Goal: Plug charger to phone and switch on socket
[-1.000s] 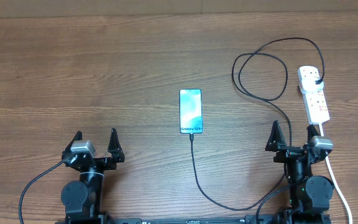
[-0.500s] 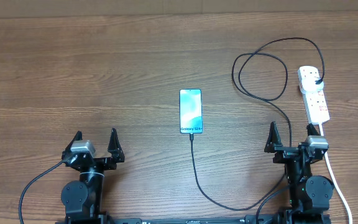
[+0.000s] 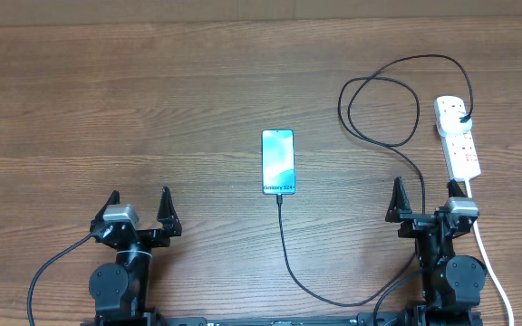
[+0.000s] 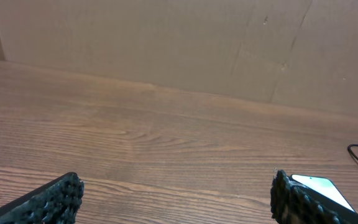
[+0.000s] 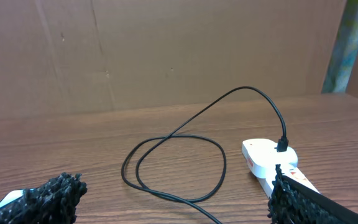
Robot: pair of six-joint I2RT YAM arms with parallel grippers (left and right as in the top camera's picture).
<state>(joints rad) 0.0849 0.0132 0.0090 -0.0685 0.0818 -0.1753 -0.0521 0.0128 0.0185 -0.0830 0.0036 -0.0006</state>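
Observation:
The phone (image 3: 278,162) lies flat mid-table, screen up. The charger's thin black cable (image 3: 285,252) meets the phone's near edge, runs toward me, curves right and loops (image 3: 379,109) at the far right. Its black plug (image 3: 463,118) sits in a white adapter on the white socket strip (image 3: 460,145). My left gripper (image 3: 139,210) is open and empty at the near left. My right gripper (image 3: 424,201) is open and empty, just short of the strip's near end. The right wrist view shows the loop (image 5: 173,162), strip (image 5: 263,155) and plug (image 5: 283,145). The left wrist view shows a phone corner (image 4: 325,185).
The strip's thick white cord (image 3: 489,263) runs toward me past the right arm base. A brown cardboard wall (image 4: 166,43) stands behind the table's far edge. Bare wooden tabletop (image 3: 152,109) spreads left of the phone.
My right gripper shifted very slightly left a second ago and has stayed still since. Phone, cable, strip and left arm have not moved.

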